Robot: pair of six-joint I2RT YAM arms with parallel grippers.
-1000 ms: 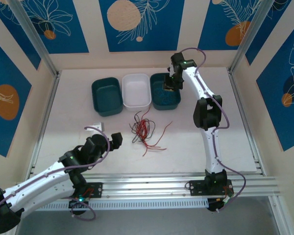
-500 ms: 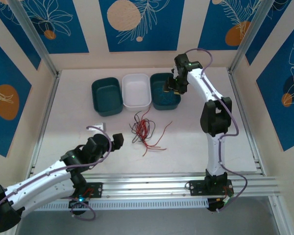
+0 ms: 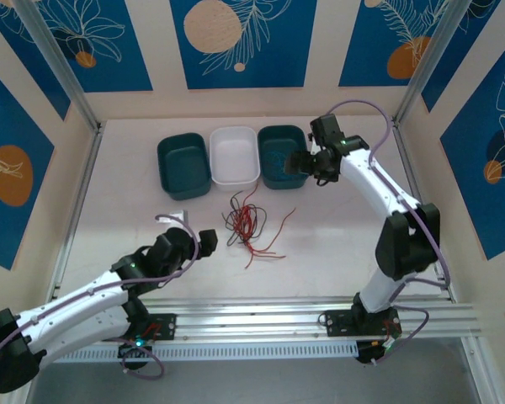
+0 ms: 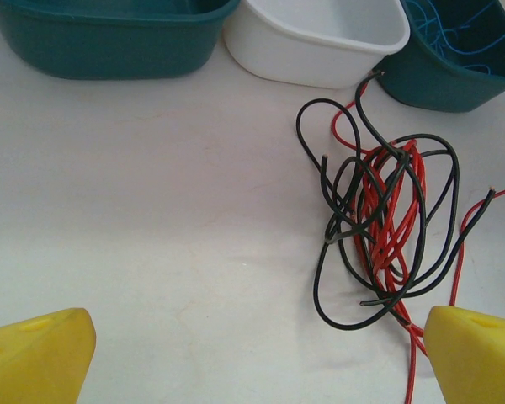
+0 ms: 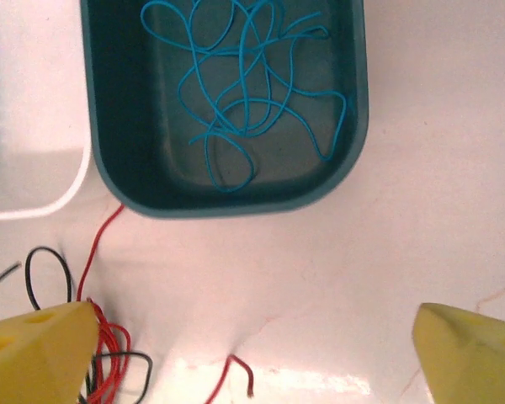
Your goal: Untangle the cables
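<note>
No writing, label, brand mark or number that I can read stands on anything before me.

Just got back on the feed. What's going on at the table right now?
Two arms are sorting tangled cables. The blue cable lies by itself in the teal bin on the right, and the right end effector hangs open by that bin, holding nothing. The red and black cables are knotted together on the table in front of the bins. The left end effector is open and aimed at that knot without touching it.
</note>
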